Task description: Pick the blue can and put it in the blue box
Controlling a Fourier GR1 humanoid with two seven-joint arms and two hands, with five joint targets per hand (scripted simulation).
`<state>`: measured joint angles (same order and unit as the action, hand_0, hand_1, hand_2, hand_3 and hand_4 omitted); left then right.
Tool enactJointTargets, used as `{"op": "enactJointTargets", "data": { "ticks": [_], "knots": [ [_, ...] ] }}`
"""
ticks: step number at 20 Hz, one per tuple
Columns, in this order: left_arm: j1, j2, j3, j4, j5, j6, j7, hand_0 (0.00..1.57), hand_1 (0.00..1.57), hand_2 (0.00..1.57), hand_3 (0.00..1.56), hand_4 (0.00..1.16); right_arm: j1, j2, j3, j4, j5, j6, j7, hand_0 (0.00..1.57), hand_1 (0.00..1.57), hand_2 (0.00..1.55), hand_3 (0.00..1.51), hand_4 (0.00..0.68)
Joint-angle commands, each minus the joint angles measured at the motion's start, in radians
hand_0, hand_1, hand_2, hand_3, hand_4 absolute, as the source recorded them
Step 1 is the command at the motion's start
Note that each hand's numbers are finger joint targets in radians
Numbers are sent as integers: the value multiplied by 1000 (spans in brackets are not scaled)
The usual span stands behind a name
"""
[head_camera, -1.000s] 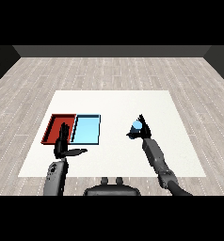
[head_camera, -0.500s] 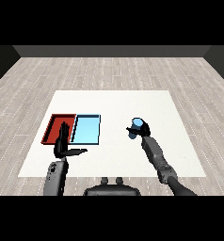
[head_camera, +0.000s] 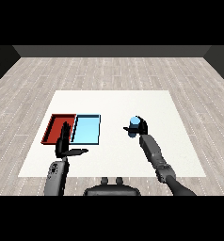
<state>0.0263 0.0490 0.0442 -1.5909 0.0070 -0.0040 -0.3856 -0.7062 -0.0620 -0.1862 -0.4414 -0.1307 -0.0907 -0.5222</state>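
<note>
Shifted left toward light blue tray [head_camera: 87,130], blue can [head_camera: 133,126] roughly upright, right hand [head_camera: 140,126] curled round it

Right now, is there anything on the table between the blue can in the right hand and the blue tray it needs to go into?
Nothing visible is in the way. The right hand is curled round the blue can, and only bare white table lies between it and the blue tray. The left hand sits at the trays' near edge, off that line.

Bare table [head_camera: 115,141] between blue can [head_camera: 133,127] and light blue tray [head_camera: 86,129], seemingly unobstructed
</note>
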Motion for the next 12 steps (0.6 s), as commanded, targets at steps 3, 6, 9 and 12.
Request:
{"op": "enactJointTargets", "data": {
  "ticks": [3, 6, 9, 12],
  "knots": [
    [-52, -18, -12, 79, -25, 16, -25, 0, 0, 0, 0, 0, 39, 14, 76, -172, 57, -61, 5, 1449, 1449, 1471, 1358, 495],
    [19, -12, -30, 3, 17, -35, 26, 0, 0, 0, 0, 0, 68, 28, 95, -262, 52, -54, 54, 1459, 1459, 1480, 1354, 518],
    [11, -47, -87, 13, -54, 22, -11, 0, 0, 0, 0, 0, 92, 31, 100, -312, 41, -29, 61, 1461, 1461, 1483, 1378, 514],
    [-35, -46, -75, 84, -16, -23, -24, 0, 0, 0, 0, 0, 128, 61, 155, -409, 33, -80, 101, 1451, 1451, 1472, 1377, 532]
  ]
}}
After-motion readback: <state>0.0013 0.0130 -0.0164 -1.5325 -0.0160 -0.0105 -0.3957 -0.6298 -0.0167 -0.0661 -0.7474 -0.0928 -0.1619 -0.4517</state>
